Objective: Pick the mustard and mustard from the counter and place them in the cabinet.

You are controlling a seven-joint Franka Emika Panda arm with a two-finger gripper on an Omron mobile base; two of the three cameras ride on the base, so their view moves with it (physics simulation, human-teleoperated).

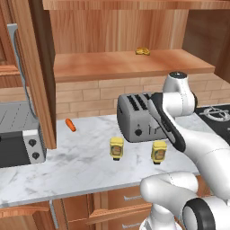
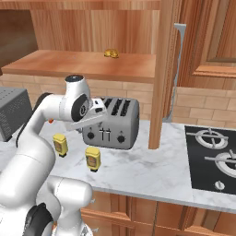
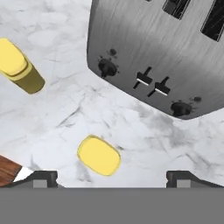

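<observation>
Well, the gripper (image 3: 111, 177) hung above the counter (image 1: 76, 166) with its jaws spread wide and nothing between them, looking straight down. Two mustard bottles stood upright on the marble in front of the toaster (image 1: 134, 117), a little apart from each other: the nearer mustard bottle (image 3: 99, 155) sat ahead of and below the fingertips (image 3: 41, 178), its yellow top end seen from above, while the second mustard bottle (image 3: 19, 66) stood off to the side. The cabinet (image 1: 130, 63) waited overhead, door swung open, its shelf bare but for a yellow-brown lump (image 1: 143, 51) at the back. An orange carrot (image 1: 70, 124) lay by the wall. Those bottles looked light and smooth-sided, probably slick plastic with some give, so a grip across the flat label faces at mid-body seemed safest, well above the narrow cap.
</observation>
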